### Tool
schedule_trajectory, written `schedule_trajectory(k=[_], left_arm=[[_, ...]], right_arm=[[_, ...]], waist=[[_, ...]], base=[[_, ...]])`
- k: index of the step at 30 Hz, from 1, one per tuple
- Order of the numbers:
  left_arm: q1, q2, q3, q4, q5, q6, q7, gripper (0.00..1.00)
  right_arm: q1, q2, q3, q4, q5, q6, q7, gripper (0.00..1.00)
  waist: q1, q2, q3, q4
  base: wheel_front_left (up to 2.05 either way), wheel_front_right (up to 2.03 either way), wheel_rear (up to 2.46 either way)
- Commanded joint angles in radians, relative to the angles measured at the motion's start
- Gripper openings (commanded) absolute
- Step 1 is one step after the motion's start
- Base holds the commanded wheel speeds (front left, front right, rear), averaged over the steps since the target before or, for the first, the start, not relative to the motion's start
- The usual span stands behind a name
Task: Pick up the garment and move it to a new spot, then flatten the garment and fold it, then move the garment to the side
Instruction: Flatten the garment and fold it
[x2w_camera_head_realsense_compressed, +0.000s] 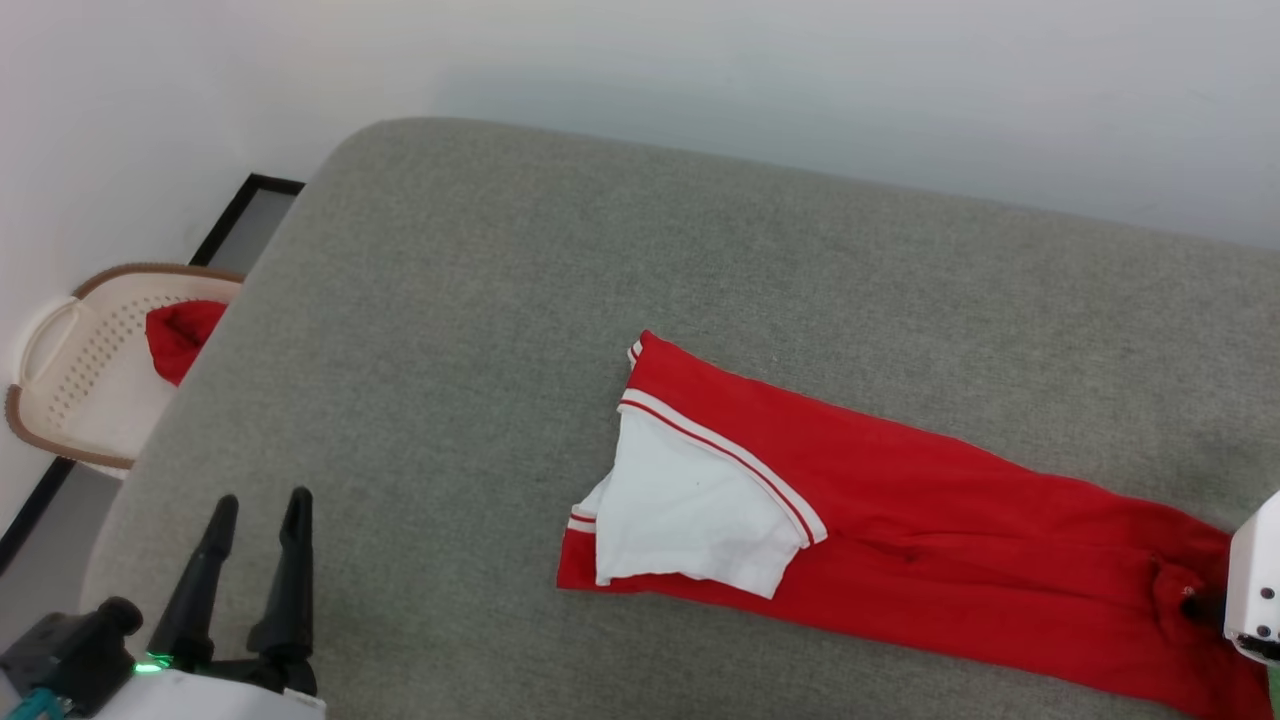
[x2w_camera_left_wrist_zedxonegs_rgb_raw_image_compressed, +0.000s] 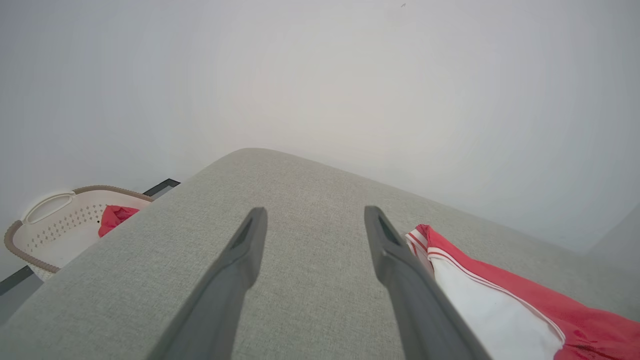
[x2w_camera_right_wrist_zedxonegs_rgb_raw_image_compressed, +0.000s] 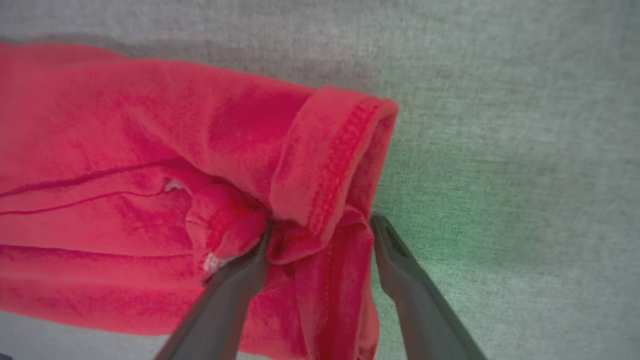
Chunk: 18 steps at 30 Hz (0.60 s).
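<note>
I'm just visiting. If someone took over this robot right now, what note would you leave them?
Left jaws: open, holding nothing, above the grey cushion, left of the garment.
Right jaws: open, straddling the garment's bunched red hem.
Garment: lies on the cushion as a long narrow strip, white sleeve on top.
Done: seemingly flattened and folded lengthwise.
To do: likely fold it shorter, then move it aside.

The garment (x2w_camera_head_realsense_compressed: 900, 520) lies on the tabletop (x2w_camera_head_realsense_compressed: 480, 280), well apart from its left edge; beyond that edge, a basket (x2w_camera_head_realsense_compressed: 70, 390) holds a cloth (x2w_camera_head_realsense_compressed: 180, 335).
</note>
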Motion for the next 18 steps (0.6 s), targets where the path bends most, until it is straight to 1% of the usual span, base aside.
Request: schedule_trajectory(k=[1, 4, 8, 14, 18], left_arm=[[0.003, -0.018, 0.017, 0.004, 0.019, -0.015, 0.000, 1.00], [0.004, -0.048, 0.045, 0.007, 0.039, -0.034, 0.000, 1.00], [0.011, -0.074, 0.076, 0.012, 0.064, -0.051, 0.000, 1.00], [0.026, -0.097, 0.115, 0.011, 0.092, -0.070, 0.000, 1.00], [0.037, -0.103, 0.130, 0.008, 0.111, -0.080, 0.000, 1.00]], right_arm=[[0.011, 0.014, 0.034, 0.037, 0.021, -0.001, -0.012, 0.00], [0.011, -0.003, 0.055, 0.053, 0.051, -0.001, -0.022, 0.00], [-0.013, -0.027, 0.075, 0.065, 0.075, -0.001, -0.048, 0.00], [-0.032, -0.077, 0.095, 0.078, 0.094, -0.001, -0.091, 0.00], [-0.035, -0.102, 0.091, 0.101, 0.094, -0.002, -0.119, 0.00]], waist=[[0.0000, 0.0000, 0.008, 0.002], [0.0000, 0.0000, 0.012, 0.002], [0.0000, 0.0000, 0.017, -0.006], [0.0000, 0.0000, 0.007, -0.026], [0.0000, 0.0000, -0.006, -0.048]], base=[[0.00, 0.00, 0.00], [0.00, 0.00, 0.00], [0.00, 0.00, 0.00], [0.00, 0.00, 0.00], [0.00, 0.00, 0.00]])
